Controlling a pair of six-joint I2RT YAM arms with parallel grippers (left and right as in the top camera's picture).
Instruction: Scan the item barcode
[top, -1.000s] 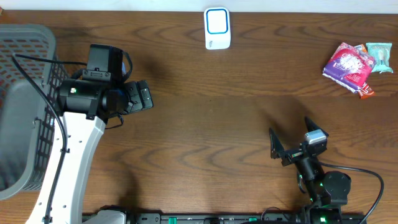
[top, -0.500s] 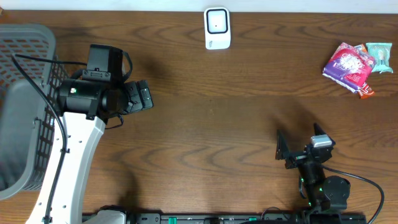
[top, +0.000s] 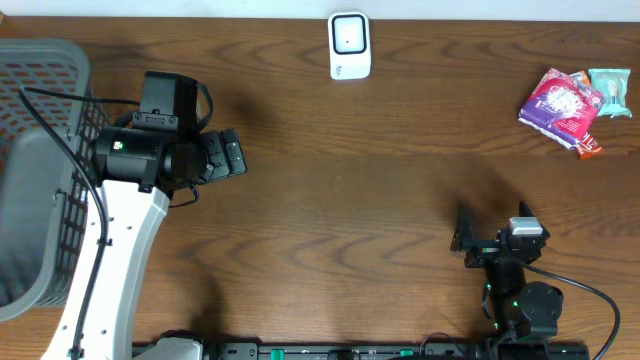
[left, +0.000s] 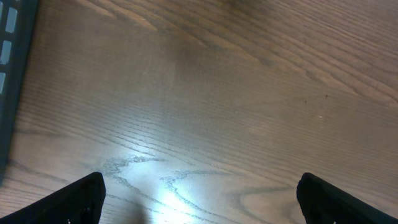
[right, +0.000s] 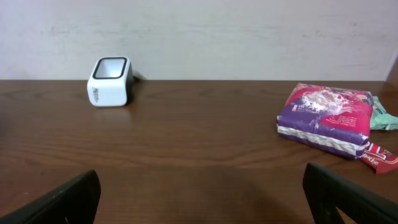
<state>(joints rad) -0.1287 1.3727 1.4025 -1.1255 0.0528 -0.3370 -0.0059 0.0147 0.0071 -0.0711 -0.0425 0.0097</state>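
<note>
The brown wooden table (top: 350, 180) was the biggest thing I saw. A grey basket (top: 40, 60) sat at its far left edge. My white left arm (top: 115, 250) reached up along the left side, right beside the basket. My left pincer (top: 232, 155) was spread wide above the wood and pointed to the right. My right pincer (top: 490, 240) was low at the near right of the table. It was spread wide too, and it looked toward the far edge.

The purple packet (top: 560, 103) lay flat in the far right corner, well apart from both pincers. The white scanner (top: 349, 45) stood at the far edge near the middle, well apart from the packet. A small teal pack (top: 610, 90) touched the purple packet on its right side. A little red wrapper (top: 588, 145) poked out from under the purple packet's near corner.
</note>
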